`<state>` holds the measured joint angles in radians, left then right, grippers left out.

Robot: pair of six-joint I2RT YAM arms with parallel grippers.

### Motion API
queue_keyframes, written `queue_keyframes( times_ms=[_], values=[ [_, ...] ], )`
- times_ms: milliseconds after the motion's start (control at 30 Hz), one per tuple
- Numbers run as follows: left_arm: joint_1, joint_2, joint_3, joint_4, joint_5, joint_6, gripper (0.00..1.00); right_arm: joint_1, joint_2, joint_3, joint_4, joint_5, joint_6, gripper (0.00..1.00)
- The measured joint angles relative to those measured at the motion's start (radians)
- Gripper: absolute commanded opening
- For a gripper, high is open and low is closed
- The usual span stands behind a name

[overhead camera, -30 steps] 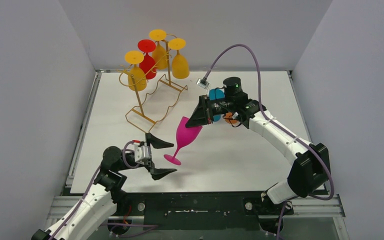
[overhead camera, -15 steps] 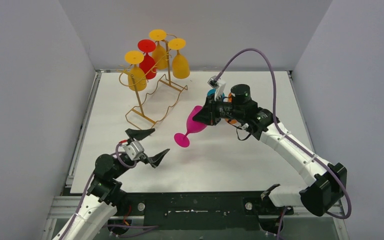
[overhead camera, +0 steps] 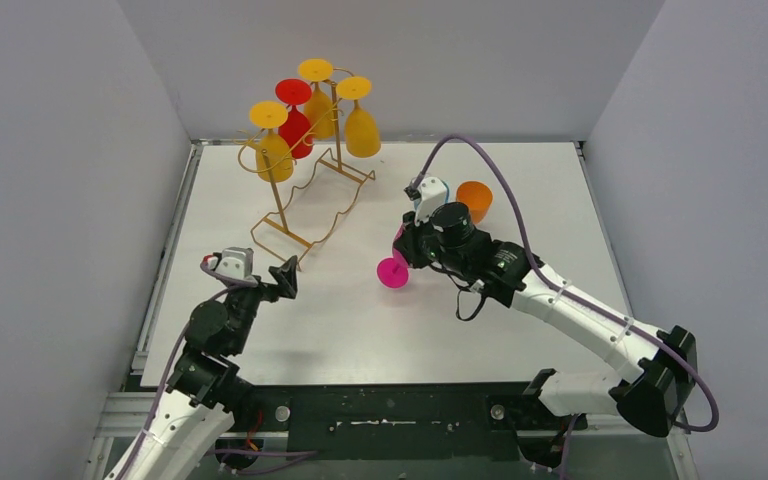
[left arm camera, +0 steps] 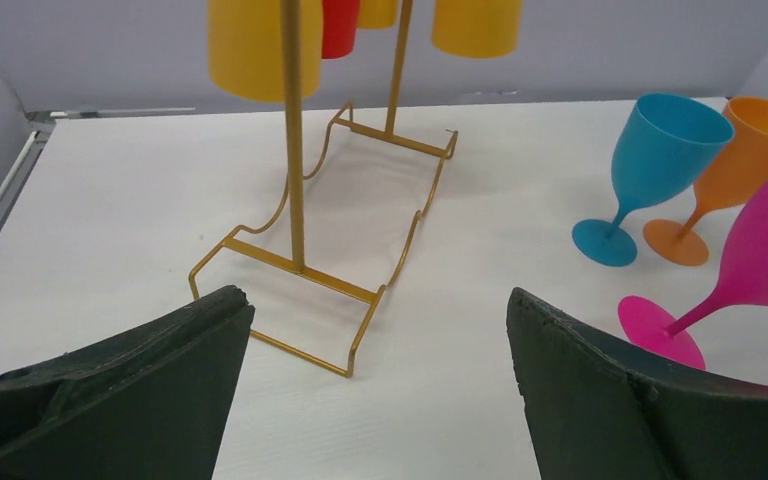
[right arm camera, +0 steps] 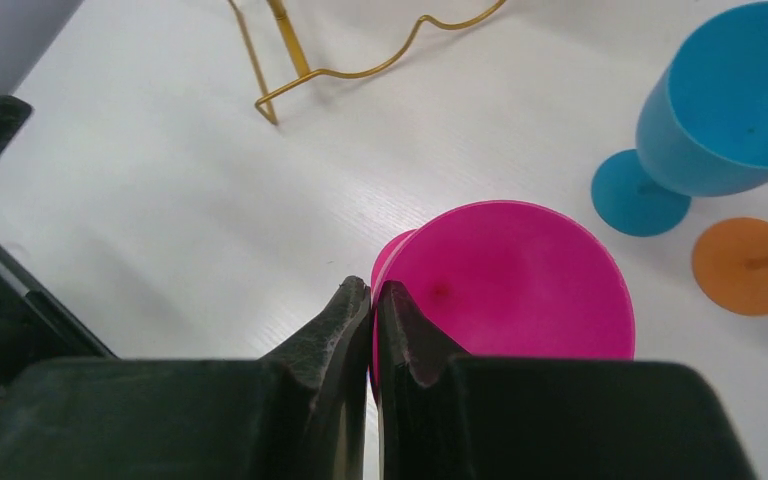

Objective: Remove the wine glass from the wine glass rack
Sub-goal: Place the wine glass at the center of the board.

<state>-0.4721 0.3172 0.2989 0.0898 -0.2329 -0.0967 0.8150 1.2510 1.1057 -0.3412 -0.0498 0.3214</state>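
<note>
Jaws of the left arm gape wide near the base of the wine glass rack [left arm camera: 294,180] at the desk's [overhead camera: 360,330] far-left corner, while jaws of the right arm pinch the rim of the tilted pink wine glass [right arm camera: 505,275] mid-desk, off the rack.

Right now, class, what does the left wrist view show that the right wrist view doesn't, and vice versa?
Left wrist only: yellow glasses and a red glass hanging on the wine glass rack. Right wrist only: the right fingers shut on the pink wine glass by its rim. Both: the rack's base, the pink wine glass, the blue glass and the orange glass.
</note>
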Motion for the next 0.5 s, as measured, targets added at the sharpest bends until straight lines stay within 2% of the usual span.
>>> queue_keyframes(
  times_ms=[200,500],
  values=[
    [0.001,0.029,0.05,-0.054,-0.077,-0.053,0.97,0.01,-0.006,-0.011,-0.019,0.19,0.042,0.0],
    [0.001,0.037,0.058,-0.072,-0.069,-0.056,0.97,-0.011,-0.153,-0.121,-0.146,0.465,0.195,0.0]
  ],
)
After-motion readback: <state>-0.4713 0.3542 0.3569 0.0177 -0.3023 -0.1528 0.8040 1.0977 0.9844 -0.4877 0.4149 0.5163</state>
